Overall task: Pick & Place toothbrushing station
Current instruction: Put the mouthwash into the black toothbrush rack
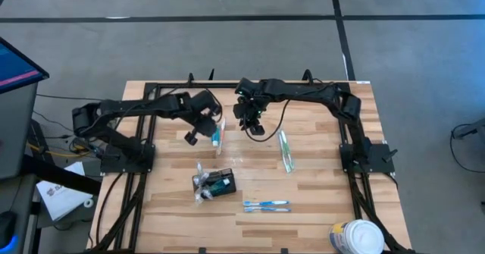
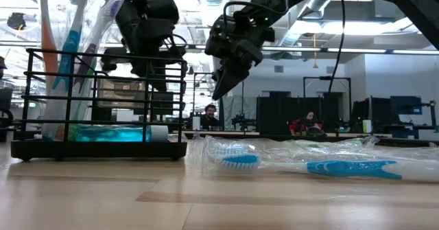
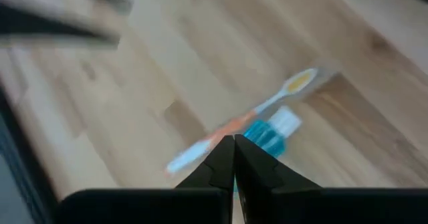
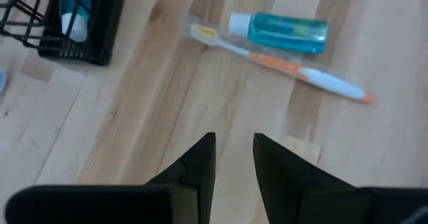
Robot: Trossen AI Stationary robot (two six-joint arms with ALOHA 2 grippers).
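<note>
While both grippers hang above the table's far half, the left gripper [image 1: 191,138] has its fingers pressed together on nothing, and the right gripper [image 1: 258,128] holds its two fingers slightly parted, also empty. One toothbrushing station [image 1: 220,183], a black wire holder, stands near the table's middle toward the front, with one teal bottle [image 2: 110,132] lying inside and several brushes upright. On the wood I count one orange-and-white toothbrush [image 4: 281,63] beside one blue bottle [image 4: 281,31], one wrapped green toothbrush [image 1: 286,150], two blue toothbrushes [image 1: 267,205], and one white tub [image 1: 356,237] at the front edge.

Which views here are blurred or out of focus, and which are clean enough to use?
Left wrist view: smeared throughout, the orange toothbrush and teal bottle soft-edged. Right wrist view: sharp on both. Low view: near wood out of focus, wire rack crisp. High view: evenly lit, no glare.
</note>
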